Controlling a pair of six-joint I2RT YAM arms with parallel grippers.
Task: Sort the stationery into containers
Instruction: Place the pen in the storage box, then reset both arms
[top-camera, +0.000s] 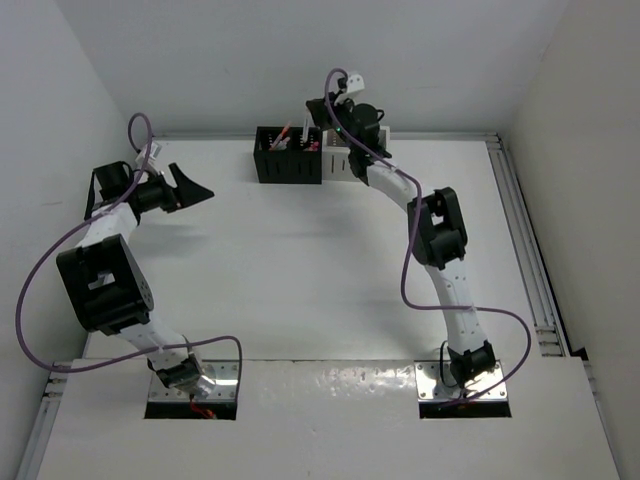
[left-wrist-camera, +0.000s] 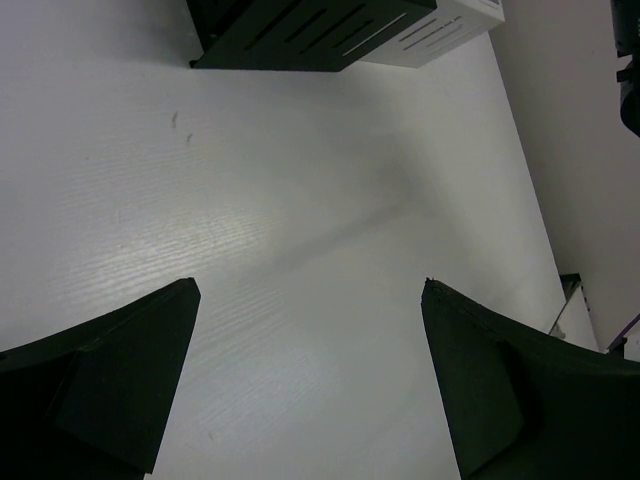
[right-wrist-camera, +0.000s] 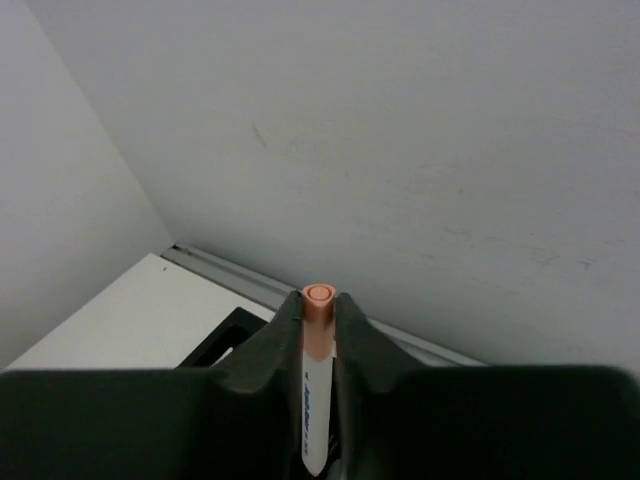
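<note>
The right pincer is starting to open around an upright orange-tipped pen, whose lower end is hidden between the fingers. It hangs by the right end of the black organiser box. The arm largely hides the white organiser box, which touches that end. The pens inside the black box are too small to tell apart. Well left of the black box, the left pincer gapes wide and empty over the bench.

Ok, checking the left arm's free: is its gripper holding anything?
No, the left gripper is open, with only table showing between its fingers.
</note>
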